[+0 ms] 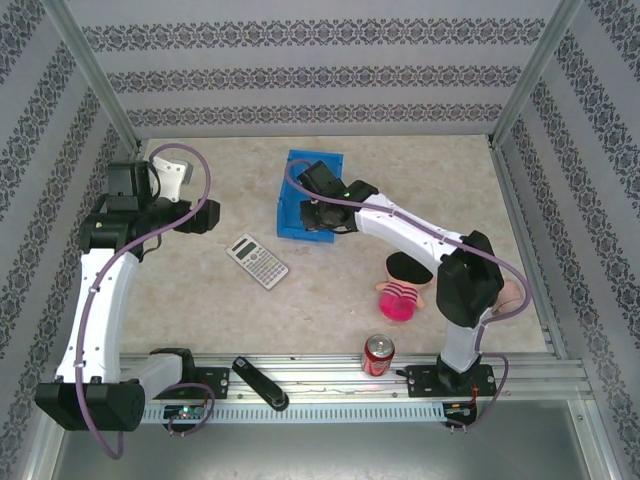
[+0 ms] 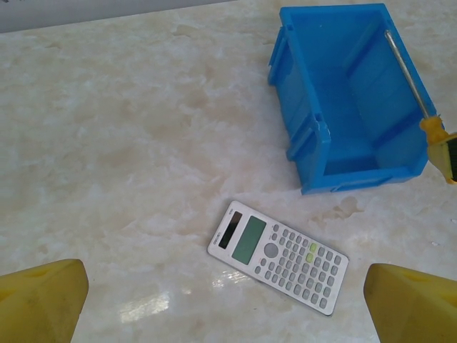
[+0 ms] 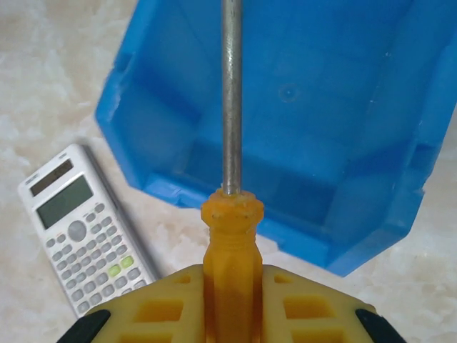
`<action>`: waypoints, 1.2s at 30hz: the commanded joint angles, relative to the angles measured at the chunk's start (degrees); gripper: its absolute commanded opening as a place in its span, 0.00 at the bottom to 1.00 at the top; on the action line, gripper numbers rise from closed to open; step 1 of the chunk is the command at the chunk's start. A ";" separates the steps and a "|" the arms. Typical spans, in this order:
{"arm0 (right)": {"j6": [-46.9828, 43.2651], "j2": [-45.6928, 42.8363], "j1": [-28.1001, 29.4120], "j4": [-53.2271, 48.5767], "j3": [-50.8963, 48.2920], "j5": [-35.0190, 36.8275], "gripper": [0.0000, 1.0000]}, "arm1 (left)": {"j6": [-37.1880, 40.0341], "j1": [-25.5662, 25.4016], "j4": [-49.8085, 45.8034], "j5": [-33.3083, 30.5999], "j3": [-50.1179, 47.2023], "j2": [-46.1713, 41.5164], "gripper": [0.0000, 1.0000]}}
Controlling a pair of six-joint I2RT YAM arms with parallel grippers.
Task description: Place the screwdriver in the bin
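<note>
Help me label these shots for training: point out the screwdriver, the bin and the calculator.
screwdriver (image 3: 232, 239): right wrist view, on the orange handle.
bin (image 2: 289, 100): left wrist view, on its left outer wall.
calculator (image 2: 278, 256): left wrist view, on the keys beside the screen.

Calculator (image 1: 257, 261): grey, lying keys up at a slant on the marbled table (image 1: 420, 190);
Can (image 1: 378, 354): red, upright at the near edge;
Soft toy (image 1: 402, 290): pink and black, just beyond the can;
Stapler (image 1: 261, 384): black, on the near rail
</note>
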 commanded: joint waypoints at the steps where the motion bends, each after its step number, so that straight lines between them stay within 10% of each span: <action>1: 0.43 2.41 -0.68 0.98 3.50 0.04 0.19 | 0.74 0.40 -1.90 -0.09 1.24 -1.47 0.99; 36: 2.51 30.76 -5.77 -3.11 25.45 -4.32 0.22 | 0.78 0.40 -1.80 1.85 -2.01 -2.18 0.99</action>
